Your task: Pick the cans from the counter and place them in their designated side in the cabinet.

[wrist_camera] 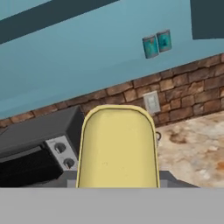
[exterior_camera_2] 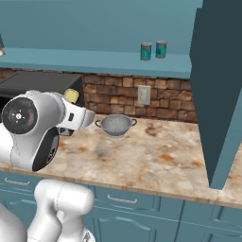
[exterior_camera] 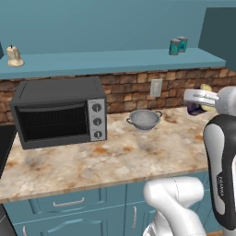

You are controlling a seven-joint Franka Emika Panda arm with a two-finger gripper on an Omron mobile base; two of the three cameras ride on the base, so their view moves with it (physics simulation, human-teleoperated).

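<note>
Tool point(exterior_camera: 199, 103) clenched on dark blue can point(exterior_camera: 197, 109) w/ yellow top, lifted above counter point(exterior_camera: 115, 156), right of colander point(exterior_camera: 144, 119). Two teal cans point(exterior_camera: 178, 45) on cabinet point(exterior_camera: 110, 62) above.

Place: you are looking at a home kitchen, rendered
Surface point(exterior_camera: 115, 159): mottled beige-and-orange stone worktop with a pale edge
Appliance: a dark toaster oven point(exterior_camera: 59, 112) with three knobs stands on it, near the wall
Cookware: a steel colander point(exterior_camera: 144, 119) sits beside the oven
Wall: you see a red-brown brick backsplash point(exterior_camera: 129, 90) with a white outlet point(exterior_camera: 156, 87)
Storage: teal drawer fronts point(exterior_camera: 69, 203) with silver handles run below; a long teal shelf point(exterior_camera: 115, 61) above carries two small cans point(exterior_camera: 178, 45)
</note>
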